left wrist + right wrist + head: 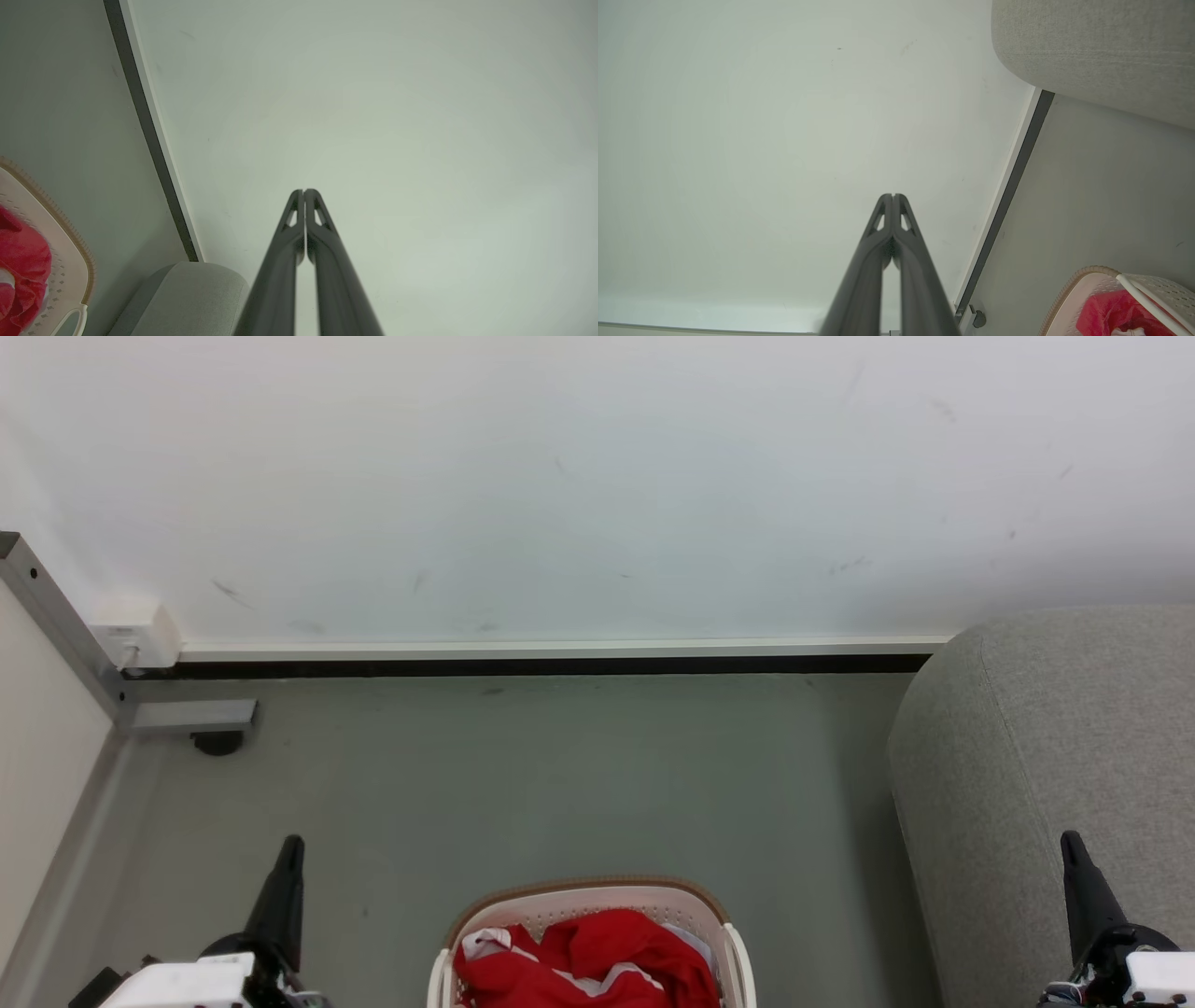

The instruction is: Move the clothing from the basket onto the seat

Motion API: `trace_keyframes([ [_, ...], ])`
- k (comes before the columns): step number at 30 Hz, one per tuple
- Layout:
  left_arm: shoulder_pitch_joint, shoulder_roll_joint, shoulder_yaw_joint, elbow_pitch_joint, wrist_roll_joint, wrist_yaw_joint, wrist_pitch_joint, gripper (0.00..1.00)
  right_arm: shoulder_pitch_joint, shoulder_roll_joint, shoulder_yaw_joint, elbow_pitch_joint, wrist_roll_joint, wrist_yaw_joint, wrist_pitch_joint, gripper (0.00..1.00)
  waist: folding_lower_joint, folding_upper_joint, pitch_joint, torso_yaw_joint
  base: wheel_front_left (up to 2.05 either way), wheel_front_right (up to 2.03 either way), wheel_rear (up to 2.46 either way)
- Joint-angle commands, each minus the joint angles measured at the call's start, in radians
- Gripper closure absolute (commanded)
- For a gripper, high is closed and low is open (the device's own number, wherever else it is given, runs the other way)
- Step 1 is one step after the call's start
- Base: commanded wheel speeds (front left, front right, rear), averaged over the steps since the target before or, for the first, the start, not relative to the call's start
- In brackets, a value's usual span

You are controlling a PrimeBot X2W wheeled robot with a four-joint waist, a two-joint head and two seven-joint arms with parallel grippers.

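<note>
Red clothing [597,957] fills the basket [588,889]. Left of the basket, the left gripper [291,845] is pinched closed and empty. Right of it, the right gripper [1071,840] is likewise, beside the grey seat [1027,756].

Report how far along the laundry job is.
Nothing looks done: the red clothing lies heaped in the basket, and the visible part of the seat bears none. Nothing is in hand: the left gripper and right gripper are shut and empty, apart from the basket. All the clothing is left to move.
</note>
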Motion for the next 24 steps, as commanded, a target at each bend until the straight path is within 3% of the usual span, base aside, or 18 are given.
trace_keyframes([
  [1,-0.011,0.008,0.001,-0.003,-0.012,-0.002,0.002,1.00,-0.015,-0.006,-0.004,-0.004,-0.003,-0.003,0.002,1.00,0.0000,-0.0001,0.000,0.000,0.00,0.00,0.00],
  [21,0.000,0.000,0.000,0.000,0.000,0.000,0.000,1.00,0.000,0.000,0.000,0.000,0.000,0.000,0.000,1.00,0.0000,-0.0001,0.000,0.000,0.00,0.00,0.00],
  [22,0.004,-0.002,-0.001,0.005,0.001,0.000,-0.002,0.00,0.004,0.002,0.001,0.006,0.000,0.000,-0.001,0.00,0.0000,-0.0001,0.000,0.000,0.00,0.00,0.00],
  [24,0.018,-0.007,-0.004,0.020,0.001,0.000,-0.004,0.00,0.018,0.008,0.004,0.020,0.000,0.000,-0.004,0.00,0.0000,-0.0001,0.000,0.000,0.00,0.00,0.00],
])
